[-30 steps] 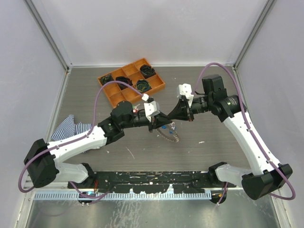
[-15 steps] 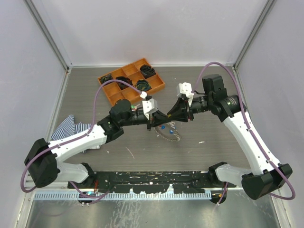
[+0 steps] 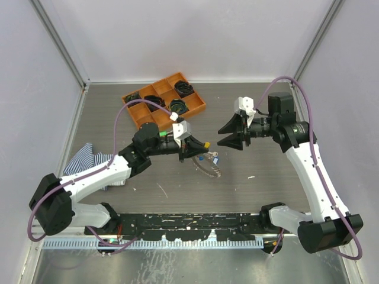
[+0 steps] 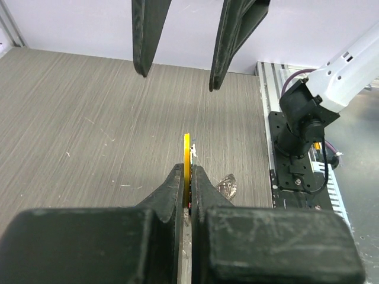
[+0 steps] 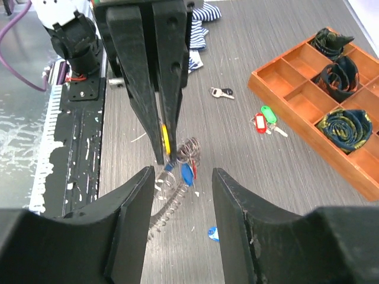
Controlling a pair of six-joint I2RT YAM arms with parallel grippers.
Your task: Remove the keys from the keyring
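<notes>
Centrally, the left gripper [image 3: 201,145] pinches a yellow-tagged key [image 3: 206,144]; the keyring [image 3: 211,170] lies just below. To the right, the right gripper [image 3: 220,136] gapes wide, with bare table [image 3: 266,183] around.

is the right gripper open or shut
Open: right gripper fingers stand apart, nothing between them; left gripper clamps a yellow tag.

The table [image 3: 266,189] is grey with a fine wood-grain pattern. On it the tray [image 3: 145,121] is orange and holds black coiled bundles [image 5: 343,125] with yellow and green flecks, while the cloth [image 3: 89,158] has dark blue and white stripes. The keyring [image 3: 211,170] is silvery grey, the left gripper [image 4: 188,170] is black around a yellow tag [image 4: 186,151], other tags are a blue tag [image 5: 187,173], a red tag [image 5: 259,123] and a green tag [image 5: 268,112], and the left arm [image 3: 100,177] is white with black joints and a purple cable [image 3: 121,127].
</notes>
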